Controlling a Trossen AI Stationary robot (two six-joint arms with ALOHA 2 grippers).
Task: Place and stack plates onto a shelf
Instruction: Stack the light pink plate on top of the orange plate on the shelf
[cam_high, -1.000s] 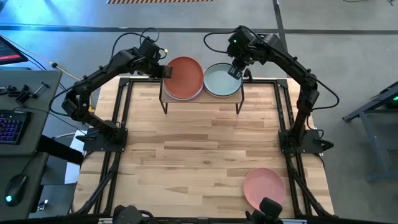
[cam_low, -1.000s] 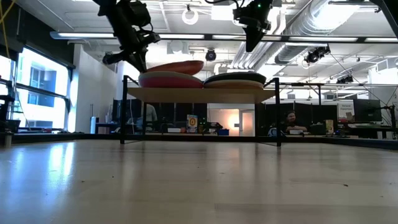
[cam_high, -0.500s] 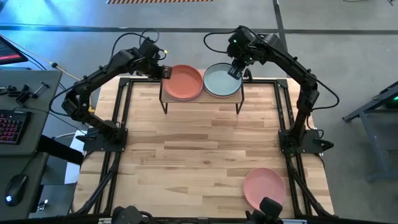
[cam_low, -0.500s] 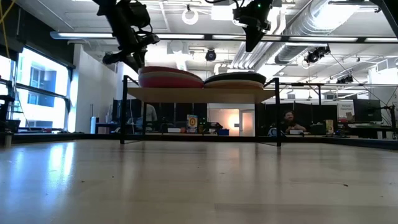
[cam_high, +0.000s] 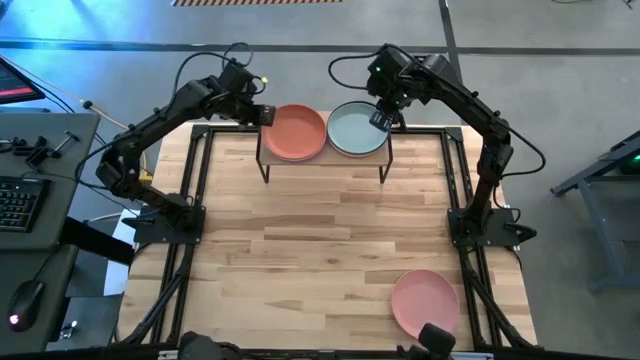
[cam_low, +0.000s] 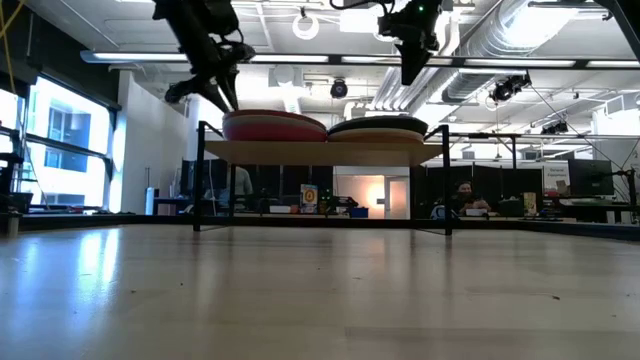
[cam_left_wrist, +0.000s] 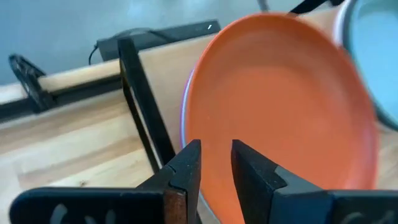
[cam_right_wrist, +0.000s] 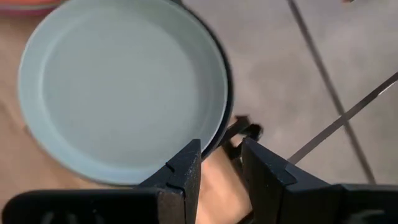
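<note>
Now left end effector open, still at rim of orange plate

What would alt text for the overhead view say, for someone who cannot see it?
Two dark robot arms reach over a small wooden shelf at the table's far edge, where an orange plate and a pale grey-green plate top two side-by-side stacks. A pink plate lies alone at the table's near right edge.
</note>
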